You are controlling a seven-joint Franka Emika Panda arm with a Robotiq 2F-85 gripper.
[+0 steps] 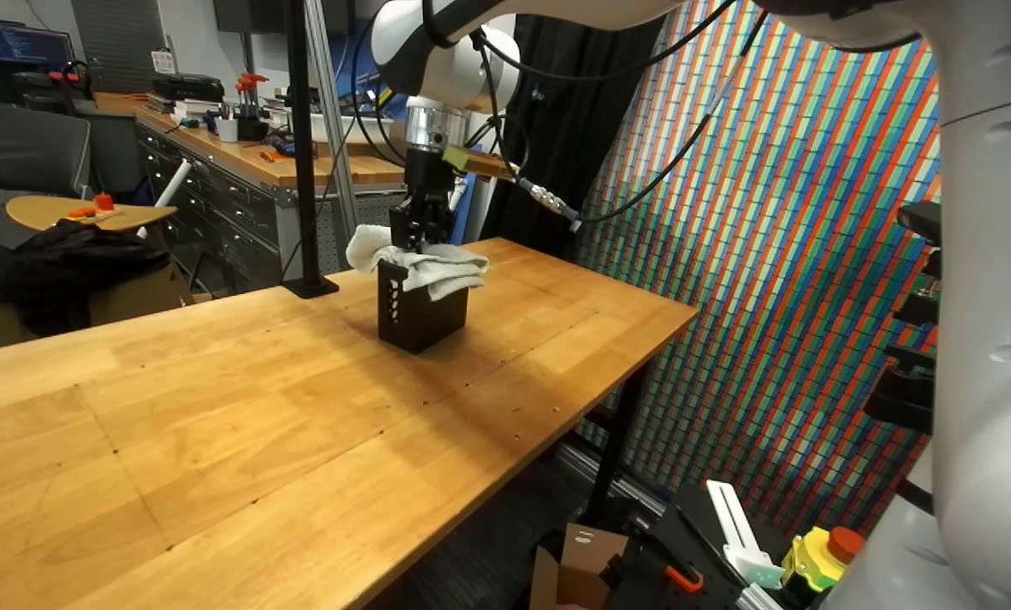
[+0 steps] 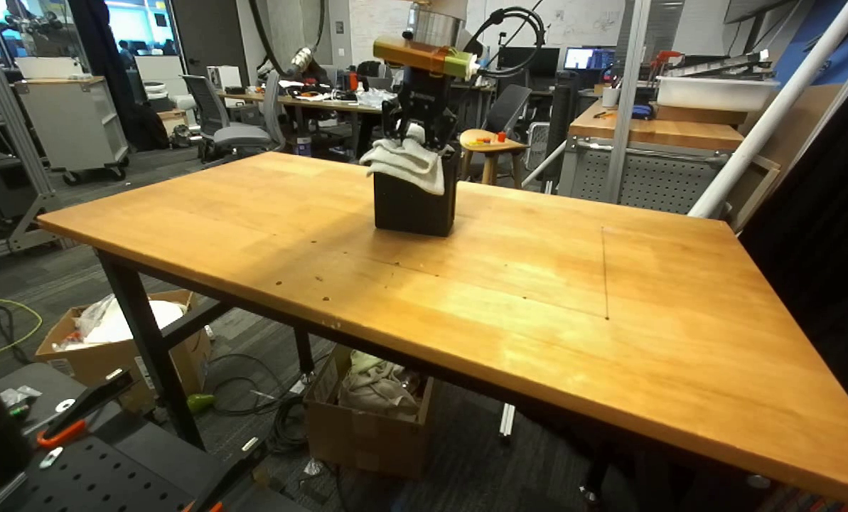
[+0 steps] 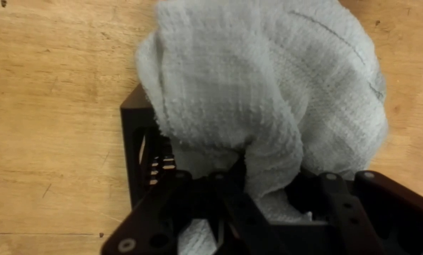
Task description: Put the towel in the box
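Note:
The towel point(image 1: 444, 264) is light grey-white and bunched. It lies across the open top of the black box point(image 1: 424, 322) and hangs over its rim in both exterior views; the towel point(image 2: 411, 165) and box point(image 2: 414, 210) stand mid-table. My gripper point(image 1: 420, 237) points down just above the box's opening. In the wrist view, the gripper's point(image 3: 270, 170) dark fingers press on both sides of a fold of the towel point(image 3: 229, 85). One box wall point(image 3: 125, 127) shows at the left there; most of the box's inside and the fingertips are hidden by cloth.
The box stands on a wooden table point(image 2: 537, 334). A black post point(image 1: 303, 169) rises at the table's edge behind the box. A stool point(image 2: 493, 142) and a workbench point(image 2: 651, 131) stand beyond the table. A carton point(image 2: 367, 427) sits on the floor below.

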